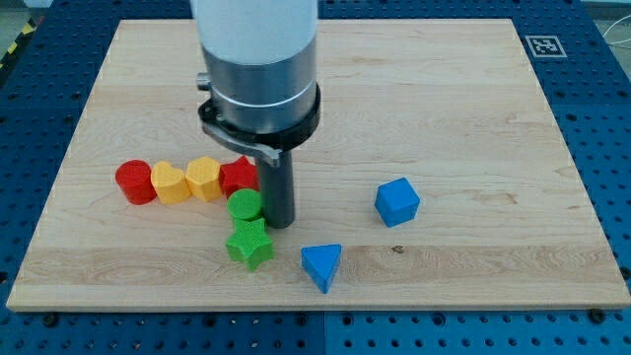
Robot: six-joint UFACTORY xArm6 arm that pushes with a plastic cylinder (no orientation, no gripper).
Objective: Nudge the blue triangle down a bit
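- The blue triangle [322,266] lies low on the wooden board [444,118], close to the view's bottom edge and a little right of the board's middle; the strip of bare wood below it is narrow.
- It is a solid mid-blue wedge, its broad edge toward the view's top and its point toward the view's bottom.
- The green star [248,243] is its nearest neighbour, at about 10 o'clock from it, near but not touching.
- The blue cube [397,201] sits at about 1 o'clock from the triangle, clearly apart from it.
- The arm's tip [280,223] rests on the board at about 11 o'clock from the triangle, with a gap of bare wood between them (nothing lies in that gap).
- The tip stands just beside the green cylinder [245,206], on its right; contact cannot be told.
- There is no claw to report as apart or together: the arm ends in a plain dark rod under a wide grey and white housing.
- Farther off at 10 o'clock runs a row, from the view's right to left: red star [238,176] (partly hidden behind the rod), yellow hexagon-like block [204,178], yellow heart [172,183], red cylinder [134,182].
- Neighbours in that row sit touching or nearly so.
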